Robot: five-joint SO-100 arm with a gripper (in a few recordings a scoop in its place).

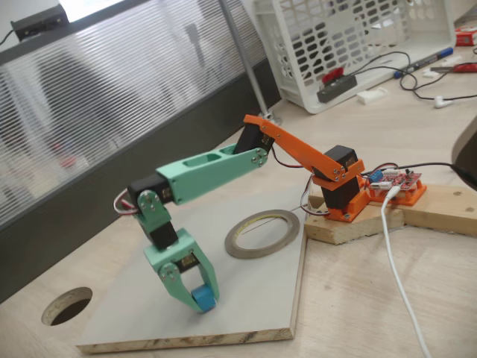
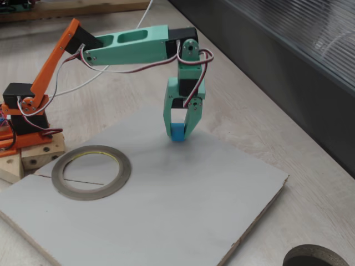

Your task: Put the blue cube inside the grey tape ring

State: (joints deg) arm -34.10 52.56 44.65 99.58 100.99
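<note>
Gripper (image 1: 200,295) clamped on blue cube (image 2: 177,132)

light: soft, even daylight, pretty bright in both fixed views
glare: window strip (image 1: 89,7) above my arm is blown out white
shadows: faint, just under my gripper (image 2: 178,133)
focus: slightly soft, background basket (image 1: 350,45) a bit blurry

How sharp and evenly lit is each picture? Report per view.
In a fixed view the blue cube is sharp, bright window glare at the top edge; in another the grey tape ring is crisp under soft, even light with faint shadows.
</note>
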